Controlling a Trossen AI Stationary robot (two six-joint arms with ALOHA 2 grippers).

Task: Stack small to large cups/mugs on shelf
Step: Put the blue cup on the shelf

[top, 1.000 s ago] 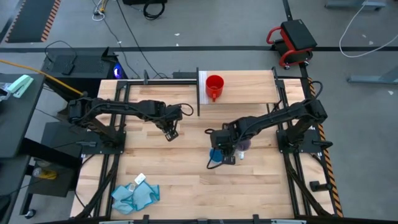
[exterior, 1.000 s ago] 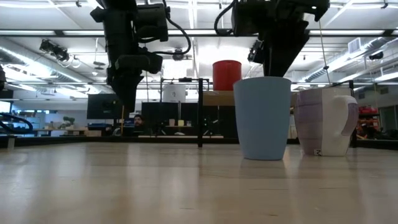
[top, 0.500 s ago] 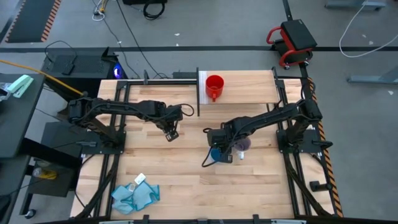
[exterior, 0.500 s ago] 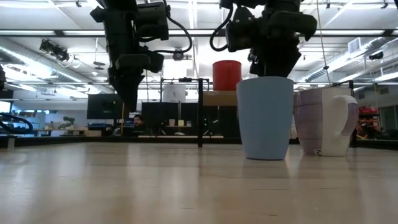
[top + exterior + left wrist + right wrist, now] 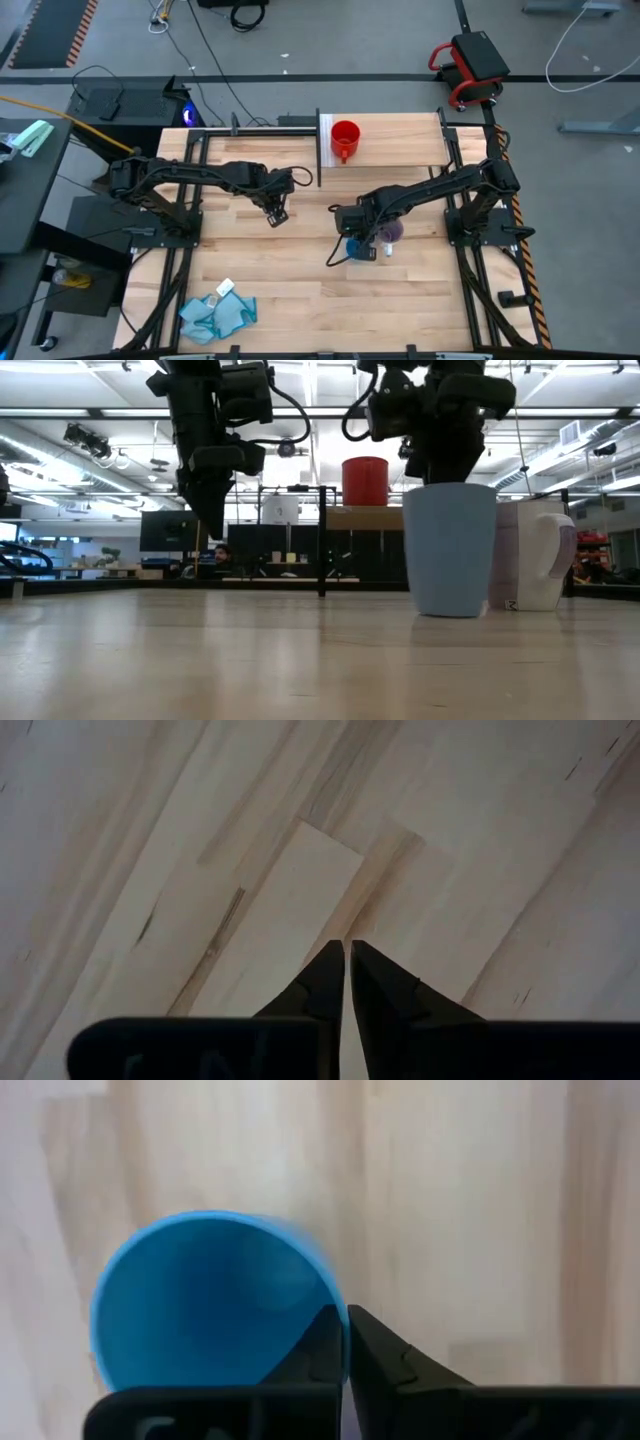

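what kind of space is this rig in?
Most likely a robotics lab or workshop: a butcher-block wooden table on black framing, cables trailing over a grey concrete floor, and long ceiling light strips above benches and monitors behind it.

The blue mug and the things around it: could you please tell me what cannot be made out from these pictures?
- Blue mug: its handle shows in no view; in the high view the right arm covers most of it.
- Lilac mug: low view, the blue mug hides its near side; high view, the arm overlaps it.
- Right end effector: whether it pinches the rim or merely touches it is unclear.
- Red mug: low view, its base sits behind the shelf edge.
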